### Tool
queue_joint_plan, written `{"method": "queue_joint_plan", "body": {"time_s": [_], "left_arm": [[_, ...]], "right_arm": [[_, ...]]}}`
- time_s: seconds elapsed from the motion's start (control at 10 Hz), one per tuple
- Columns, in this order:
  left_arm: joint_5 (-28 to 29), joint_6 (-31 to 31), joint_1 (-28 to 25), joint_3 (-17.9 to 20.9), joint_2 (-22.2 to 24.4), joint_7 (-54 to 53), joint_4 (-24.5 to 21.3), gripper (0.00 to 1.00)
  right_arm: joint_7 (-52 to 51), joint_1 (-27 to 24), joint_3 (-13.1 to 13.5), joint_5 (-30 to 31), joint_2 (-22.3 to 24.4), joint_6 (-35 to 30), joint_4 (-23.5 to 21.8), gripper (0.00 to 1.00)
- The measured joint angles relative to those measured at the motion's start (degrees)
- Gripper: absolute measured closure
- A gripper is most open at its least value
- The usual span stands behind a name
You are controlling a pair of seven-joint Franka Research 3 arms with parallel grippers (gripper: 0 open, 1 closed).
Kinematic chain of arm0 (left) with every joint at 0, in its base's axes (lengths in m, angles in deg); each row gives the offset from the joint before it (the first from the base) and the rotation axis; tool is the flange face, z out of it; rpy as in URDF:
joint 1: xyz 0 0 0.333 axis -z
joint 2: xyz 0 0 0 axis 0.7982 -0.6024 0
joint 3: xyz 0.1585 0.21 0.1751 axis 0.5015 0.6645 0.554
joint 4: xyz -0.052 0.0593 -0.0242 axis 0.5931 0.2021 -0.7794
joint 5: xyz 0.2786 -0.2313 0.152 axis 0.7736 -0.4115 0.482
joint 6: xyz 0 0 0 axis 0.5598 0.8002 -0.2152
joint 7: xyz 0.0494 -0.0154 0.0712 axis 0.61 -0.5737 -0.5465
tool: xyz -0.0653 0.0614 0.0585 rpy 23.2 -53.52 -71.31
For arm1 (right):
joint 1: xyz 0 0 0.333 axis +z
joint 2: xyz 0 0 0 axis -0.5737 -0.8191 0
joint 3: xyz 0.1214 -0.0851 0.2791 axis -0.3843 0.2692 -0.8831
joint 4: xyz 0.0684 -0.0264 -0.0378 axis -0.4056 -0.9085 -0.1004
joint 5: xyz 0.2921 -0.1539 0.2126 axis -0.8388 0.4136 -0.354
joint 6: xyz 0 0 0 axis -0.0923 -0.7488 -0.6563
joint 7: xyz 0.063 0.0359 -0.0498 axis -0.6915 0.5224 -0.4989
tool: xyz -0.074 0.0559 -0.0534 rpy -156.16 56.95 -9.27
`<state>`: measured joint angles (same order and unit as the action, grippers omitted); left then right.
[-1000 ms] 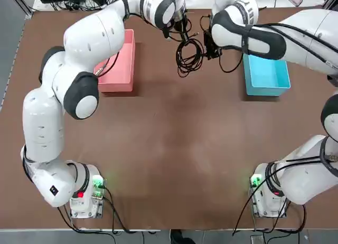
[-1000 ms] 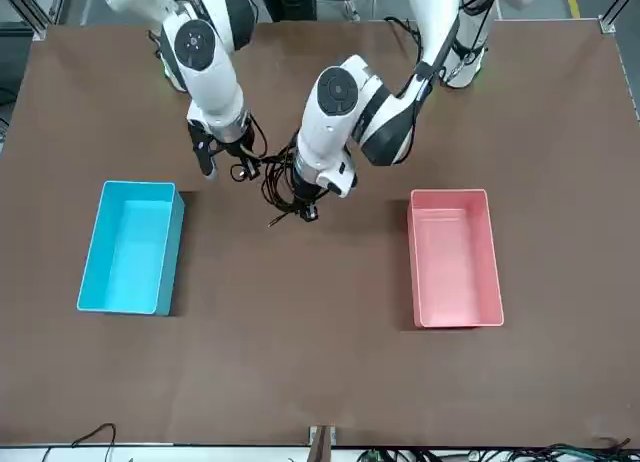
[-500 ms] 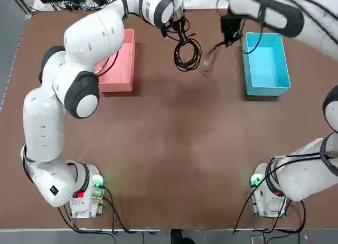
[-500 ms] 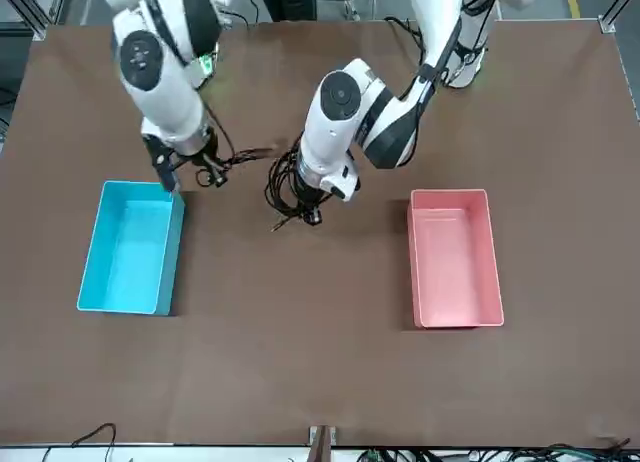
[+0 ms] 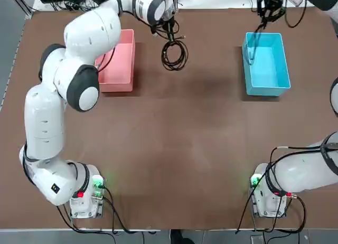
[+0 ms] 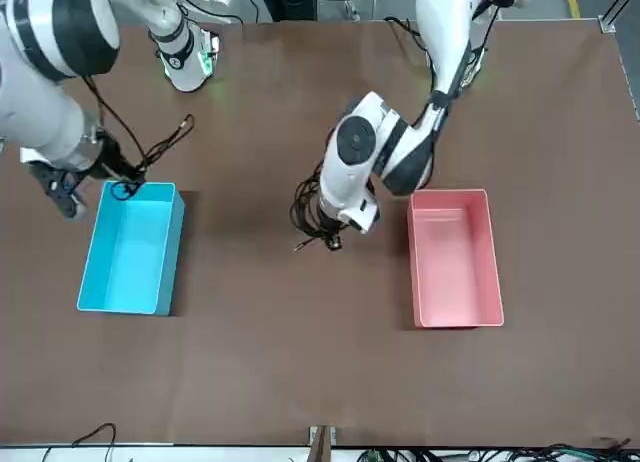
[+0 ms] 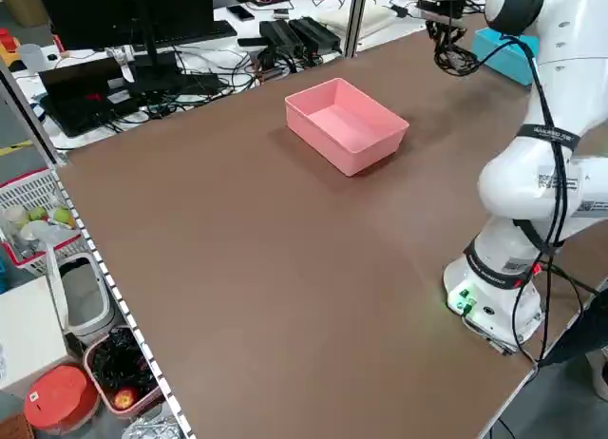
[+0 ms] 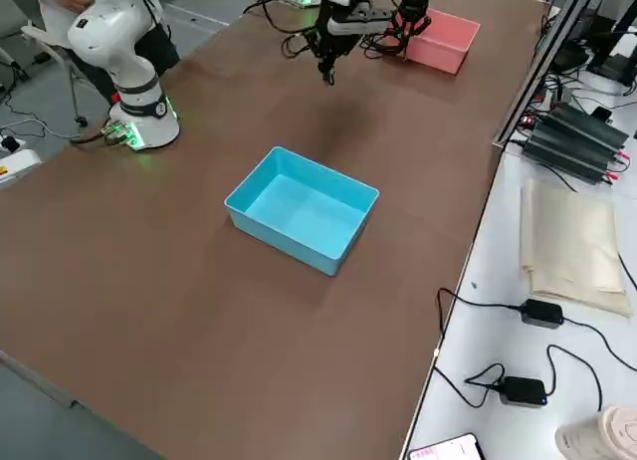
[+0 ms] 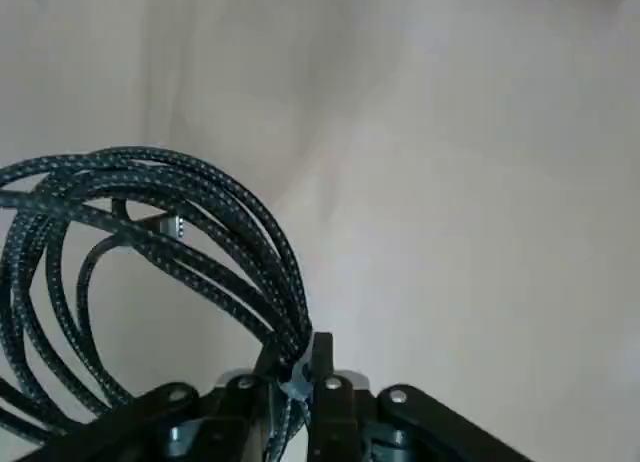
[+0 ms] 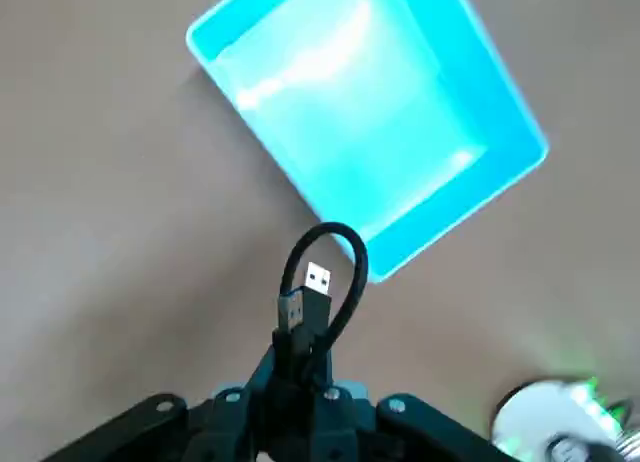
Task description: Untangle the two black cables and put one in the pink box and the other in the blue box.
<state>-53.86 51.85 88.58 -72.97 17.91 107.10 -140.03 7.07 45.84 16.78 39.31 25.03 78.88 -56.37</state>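
One brown, smooth, flat surface (image 5: 174,149) carries two white, rounded robot arms. Two rectangular, open-topped plastic bins lie on it: one pink box (image 6: 456,267), toward the left arm's side, and one blue box (image 6: 132,257), toward the right arm's.

Two black cables hang in the air, one per gripper. The left cable (image 9: 165,207), braided and speckled, is wound in many round loops; the left gripper (image 9: 295,377), out over the surface between the bins, is closed tightly on it. The right cable (image 10: 350,292) bends in a smooth loop, two metal-tipped USB plugs (image 10: 317,279) beside it; the right gripper (image 10: 302,357), near the blue box, pinches it narrowly.
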Motion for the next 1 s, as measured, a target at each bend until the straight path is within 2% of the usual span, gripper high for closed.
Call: {"method": "queue_joint_plan", "body": {"time_s": [0.3, 0.6, 1.0], "left_arm": [[0.1, -6.7, -10.9, 0.2, 2.0, -16.3, -2.0, 0.85], [0.7, -7.9, -21.5, 0.1, 8.6, -30.5, -9.8, 0.85], [2.4, -5.0, -26.3, 0.0, 9.7, -36.1, -17.9, 0.85]], "right_arm": [[-19.6, -4.6, 0.0, 1.9, -0.3, 2.8, -0.1, 0.85], [-32.1, -8.5, -0.1, 1.9, -2.9, 12.5, -3.3, 0.85], [-39.7, -10.5, -0.1, 1.9, -12.3, 22.1, -4.5, 0.85]]}}
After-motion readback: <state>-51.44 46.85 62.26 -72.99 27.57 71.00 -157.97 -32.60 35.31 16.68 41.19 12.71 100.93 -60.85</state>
